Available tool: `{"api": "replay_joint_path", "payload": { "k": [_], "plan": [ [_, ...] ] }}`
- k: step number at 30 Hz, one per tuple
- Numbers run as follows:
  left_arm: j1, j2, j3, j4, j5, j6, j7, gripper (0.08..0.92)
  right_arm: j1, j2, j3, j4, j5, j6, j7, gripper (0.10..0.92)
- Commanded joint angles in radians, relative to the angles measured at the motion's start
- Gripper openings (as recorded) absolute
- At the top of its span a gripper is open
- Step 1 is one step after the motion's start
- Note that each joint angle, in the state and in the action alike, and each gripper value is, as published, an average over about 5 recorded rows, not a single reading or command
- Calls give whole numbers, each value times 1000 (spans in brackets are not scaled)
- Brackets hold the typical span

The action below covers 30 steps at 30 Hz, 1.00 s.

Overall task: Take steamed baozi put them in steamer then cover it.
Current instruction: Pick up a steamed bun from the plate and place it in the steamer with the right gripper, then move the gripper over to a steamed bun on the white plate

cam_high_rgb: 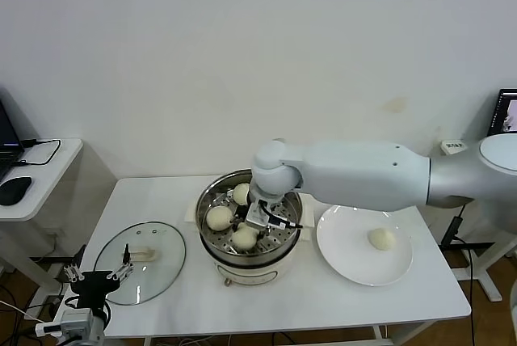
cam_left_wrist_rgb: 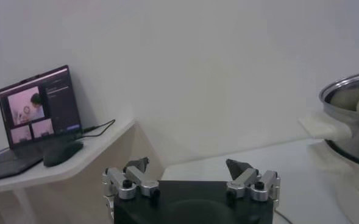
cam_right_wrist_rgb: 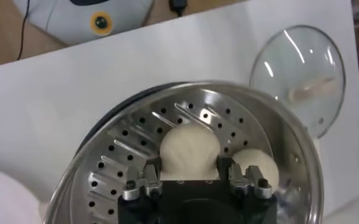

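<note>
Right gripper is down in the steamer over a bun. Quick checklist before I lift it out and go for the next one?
1. Right gripper let go of baozi: cannot tell, fingers flank it.
2. Baozi inside steamer: ok, three.
3. Last baozi waiting on plate: ok.
4. Cover off, beside steamer: ok.
5. Left gripper open, parked by table's near-left corner: ok.
</note>
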Motion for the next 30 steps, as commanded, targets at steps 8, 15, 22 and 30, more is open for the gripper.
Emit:
{"api": "replay_joint_path", "payload": {
  "k": [8,15,22,30],
  "plan": [
    [-5,10,-4,1,-1,1,0,823,48,-141,80,14,16,-13,-73,819],
    [-10,25,-3,3,-5,1,1,823,47,-378,154,61,72,-217,-128,823],
    [-25,42,13,15,-6,2,1,823,-54,-611,253,105,90,-460,-110,823],
    [-35,55,26,27,-7,1,2,823,-262,-748,374,55,-52,-417,-117,823]
  ]
}}
